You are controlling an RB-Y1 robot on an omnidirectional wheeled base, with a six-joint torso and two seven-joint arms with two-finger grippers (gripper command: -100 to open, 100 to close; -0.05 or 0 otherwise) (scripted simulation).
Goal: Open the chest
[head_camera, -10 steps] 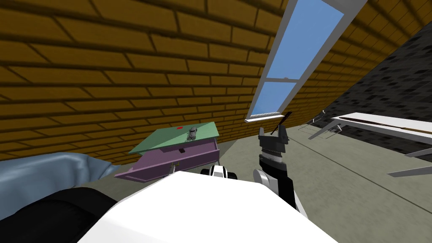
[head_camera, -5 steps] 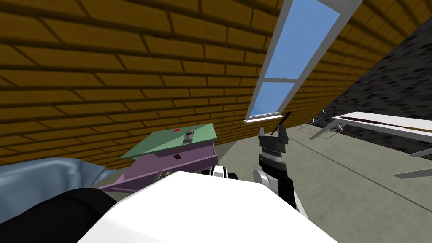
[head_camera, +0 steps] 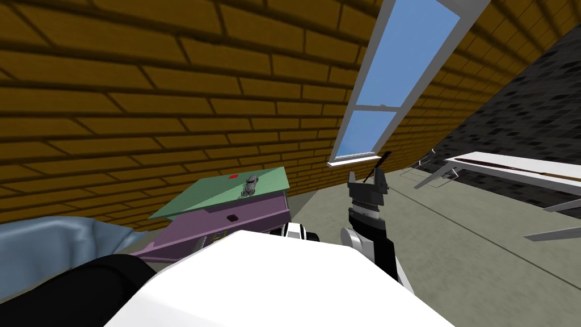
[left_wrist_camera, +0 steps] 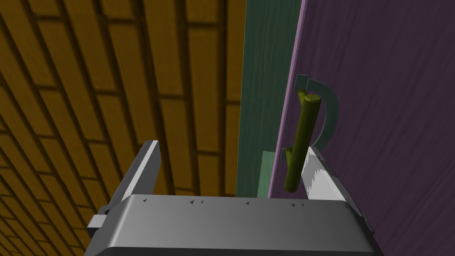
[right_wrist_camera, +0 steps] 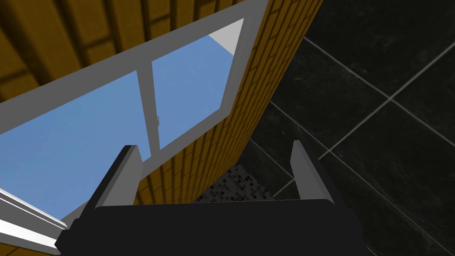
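Note:
The chest (head_camera: 249, 213) is purple with a flat green lid (head_camera: 221, 193) and stands against the brick wall. A small grey figure (head_camera: 249, 185) and a red patch (head_camera: 232, 177) lie on the lid. In the left wrist view my left gripper (left_wrist_camera: 231, 149) is open at the chest's purple face (left_wrist_camera: 382, 111). The olive-green bar handle (left_wrist_camera: 302, 138) stands between the fingers, close to one fingertip (left_wrist_camera: 316, 175) and not gripped. The lid's green edge (left_wrist_camera: 266, 80) runs beside the handle. My right gripper (head_camera: 367, 180) is raised to the chest's right, open and empty.
A blue-grey cushion or bedding (head_camera: 51, 244) lies left of the chest. A white table on grey legs (head_camera: 510, 167) stands at the far right. A tall window (head_camera: 391, 85) is in the brick wall. Grey floor (head_camera: 454, 250) lies between chest and table.
The whole head view has shifted, so I have moved: the chest now sits further left and lower in it. The right arm holds the same raised pose.

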